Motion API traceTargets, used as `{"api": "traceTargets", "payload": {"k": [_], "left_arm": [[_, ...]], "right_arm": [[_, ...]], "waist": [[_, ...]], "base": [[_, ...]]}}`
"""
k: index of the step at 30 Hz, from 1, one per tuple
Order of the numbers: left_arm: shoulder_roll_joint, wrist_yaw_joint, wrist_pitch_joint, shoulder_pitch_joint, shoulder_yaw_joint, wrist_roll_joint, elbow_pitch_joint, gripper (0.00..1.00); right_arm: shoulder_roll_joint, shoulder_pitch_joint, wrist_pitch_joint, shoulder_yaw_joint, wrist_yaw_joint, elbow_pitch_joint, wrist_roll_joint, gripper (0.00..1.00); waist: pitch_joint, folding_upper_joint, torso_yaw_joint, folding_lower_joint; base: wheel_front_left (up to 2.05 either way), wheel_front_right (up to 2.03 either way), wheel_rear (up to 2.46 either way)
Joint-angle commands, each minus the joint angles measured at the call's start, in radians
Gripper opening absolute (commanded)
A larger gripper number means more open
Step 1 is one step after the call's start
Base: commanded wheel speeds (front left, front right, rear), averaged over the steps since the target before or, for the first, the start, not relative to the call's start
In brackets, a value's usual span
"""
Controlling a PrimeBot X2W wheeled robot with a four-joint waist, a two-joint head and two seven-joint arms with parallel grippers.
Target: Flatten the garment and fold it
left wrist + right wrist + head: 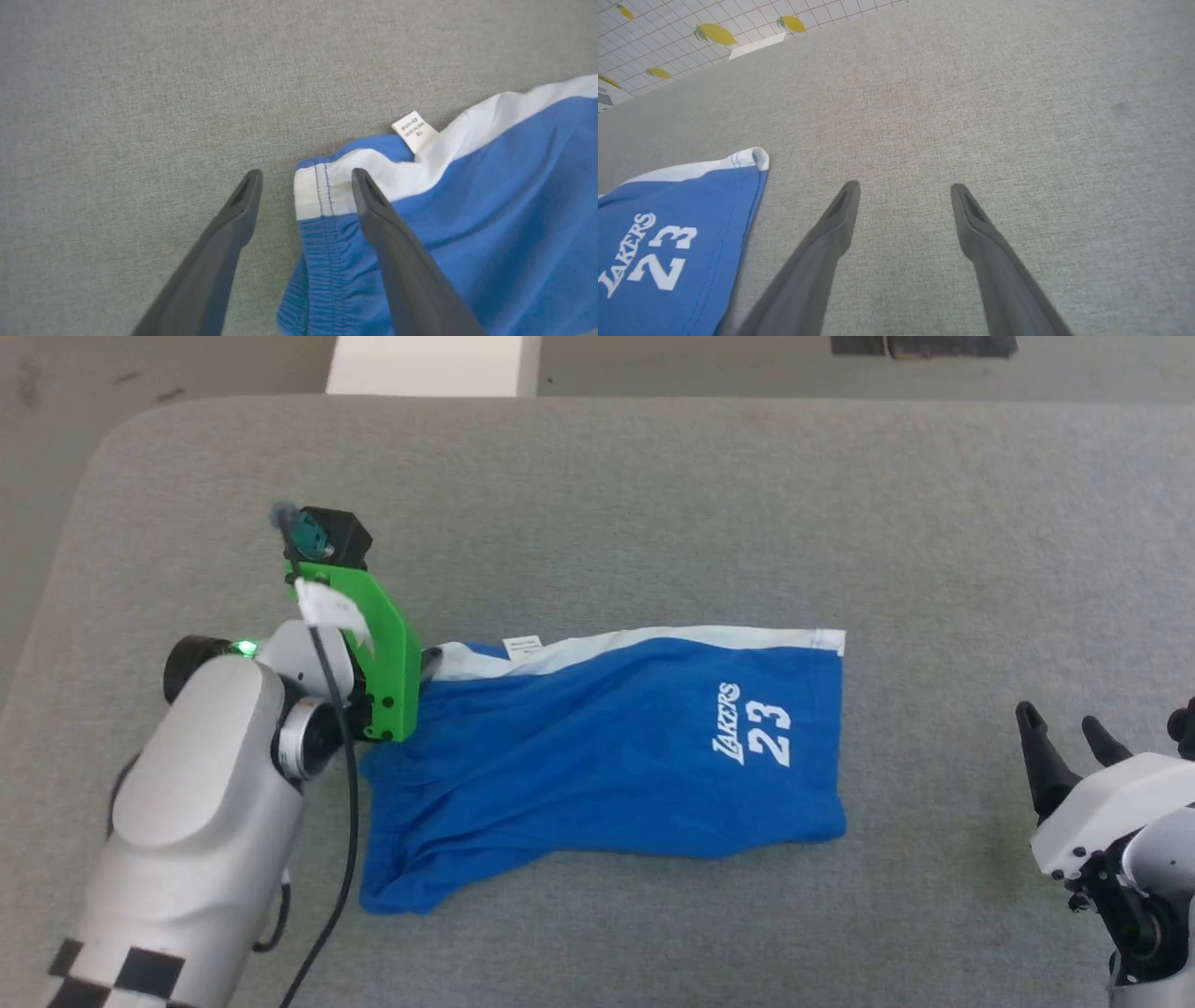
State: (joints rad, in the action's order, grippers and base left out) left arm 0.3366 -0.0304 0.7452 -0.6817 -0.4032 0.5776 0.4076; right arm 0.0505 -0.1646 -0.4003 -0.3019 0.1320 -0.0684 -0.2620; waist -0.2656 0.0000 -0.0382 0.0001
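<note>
Cloth of royal blue covered the middle of the grey bench [653, 504]: the garment [597, 747], a pair of basketball shorts, lay lengthwise across it, with the waistband [322, 280] toward the robot's left and the leg hem toward its right. A white stripe [672, 642] ran along the far edge from waistband to hem. A small white tag [523, 646] stuck out at that edge near the waistband end. The white print [752, 737], reading "LAKERS 23", sat on the right half, close to the hem. The right part of the cloth lay fairly flat, while the near left corner was rumpled and bunched.

The left claw [306, 175] stood open at the far corner of the waistband, holding nothing. In the left wrist view its jaws straddled the spot where the white stripe met the gathered elastic. One finger [233, 219] was over bare bench just beside the cloth, and the other finger [387, 224] was over the blue and white fabric. Whether either tip touched the cloth could not be told. In the head view a green bracket [387, 653] on that wrist hid most of the claw, and a black cable [350, 821] hung beside the pale forearm.

The right claw [1061, 719] was open too and empty, over bare bench to the right of the hem and apart from the garment. Its wrist view showed the hem corner and the print at the left. Beyond the bench edge was a white tiled surface [668, 42] with yellow lemon shapes.
</note>
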Motion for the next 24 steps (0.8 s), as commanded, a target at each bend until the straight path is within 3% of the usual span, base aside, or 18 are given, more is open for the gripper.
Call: {"api": "traceTargets", "payload": {"k": [1, 9, 10, 11, 12, 20, 24], "left_arm": [[0.012, 0.010, 0.033, -0.025, -0.011, -0.017, 0.013, 1.00], [0.007, 0.045, 0.162, -0.015, -0.023, 0.019, 0.043, 1.00], [0.007, 0.047, 0.160, -0.014, -0.023, 0.018, 0.041, 0.70], [0.007, 0.049, 0.147, -0.013, -0.021, 0.016, 0.035, 0.13], [0.007, 0.049, 0.139, -0.011, -0.020, 0.017, 0.032, 0.00], [-0.015, 0.043, 0.099, 0.001, 0.002, 0.056, 0.003, 0.00], [-0.029, 0.047, 0.078, 0.007, 0.030, 0.091, -0.015, 0.00]], "right_arm": [[0.000, -0.019, 0.003, 0.002, -0.001, 0.005, 0.001, 1.00], [0.000, -0.036, 0.016, -0.005, -0.001, 0.005, -0.001, 1.00], [0.000, -0.037, 0.017, -0.006, -0.001, 0.006, 0.000, 1.00], [0.000, -0.040, 0.018, -0.007, -0.001, 0.005, 0.002, 1.00], [0.000, -0.041, 0.018, -0.006, -0.001, 0.004, 0.003, 1.00], [0.000, -0.066, 0.010, 0.030, -0.001, -0.010, 0.015, 1.00], [0.000, -0.124, -0.034, 0.108, -0.001, -0.001, 0.054, 1.00]], "waist": [[-0.032, 0.0000, 0.031, -0.0001], [-0.070, 0.0000, 0.053, -0.0001], [-0.071, 0.0000, 0.053, -0.0001], [-0.072, 0.0000, 0.050, -0.0001], [-0.071, 0.0000, 0.048, -0.0001], [-0.047, 0.0000, 0.025, -0.0001], [-0.042, 0.0000, 0.020, -0.0001]], "base": [[0.00, 0.00, 0.00], [0.00, 0.00, 0.00], [0.00, 0.00, 0.00], [0.00, 0.00, 0.00], [0.00, 0.00, 0.00], [0.00, 0.00, 0.00], [0.00, 0.00, 0.00]]}}
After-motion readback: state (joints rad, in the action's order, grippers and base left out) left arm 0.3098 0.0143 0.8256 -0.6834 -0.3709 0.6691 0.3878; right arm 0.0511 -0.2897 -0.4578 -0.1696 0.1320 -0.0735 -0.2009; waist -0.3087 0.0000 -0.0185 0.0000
